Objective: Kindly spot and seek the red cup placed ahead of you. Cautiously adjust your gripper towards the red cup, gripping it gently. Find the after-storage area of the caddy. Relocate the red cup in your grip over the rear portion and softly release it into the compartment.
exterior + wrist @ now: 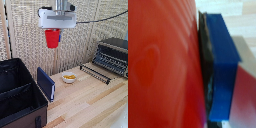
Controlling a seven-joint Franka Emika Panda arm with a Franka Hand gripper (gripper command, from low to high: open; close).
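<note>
Red plastic fills most of our wrist view: the red cup (158, 65) sits pressed against one of our fingers (223, 65), which shows blue there. In the exterior view, the red cup (52, 38) hangs in the air just under our gripper (53, 34), fingers closed on it, high above the wooden table (90, 100) and in front of the woven wall. Below it and toward the exterior view's left, the caddy (20, 95) stands open, its cross divider marking off the rear portion (12, 75). A flat blue panel (46, 84) leans just beside the caddy, near a small white bowl (69, 77). A toaster oven (114, 56) stands at the exterior view's right.
</note>
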